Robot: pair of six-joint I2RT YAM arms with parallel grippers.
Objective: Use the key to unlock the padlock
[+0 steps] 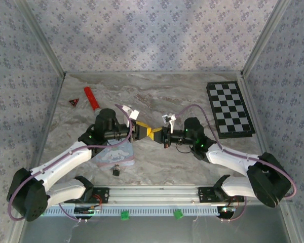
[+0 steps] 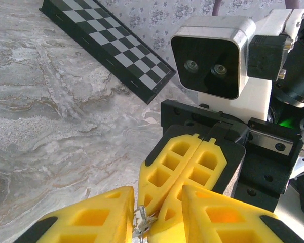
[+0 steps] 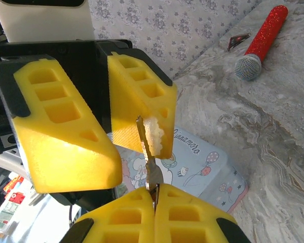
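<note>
The key (image 3: 151, 162) is a thin silver sliver held above the table, its bow pinched in my shut right gripper (image 3: 154, 195). Its blade points up between the fingers of my open left gripper (image 3: 130, 152) and lies against the inner face of one finger (image 3: 142, 101). From the left wrist, the key (image 2: 142, 218) pokes out of the right gripper's closed tips (image 2: 152, 212), between my spread left fingers (image 2: 91, 217). From above, both grippers meet tip to tip (image 1: 143, 132) (image 1: 157, 135). The padlock (image 1: 116, 170), a tiny dark block, lies on the table by the tin's near edge.
The pale blue cartoon tin (image 1: 114, 156) (image 3: 202, 162) lies under the left arm. A red microphone (image 1: 91, 97) (image 3: 263, 35) and a small dark triangle (image 1: 73, 102) sit at the back left. The chessboard (image 1: 229, 109) (image 2: 111, 45) lies at the right. Patterned walls enclose the marble table (image 1: 157, 96).
</note>
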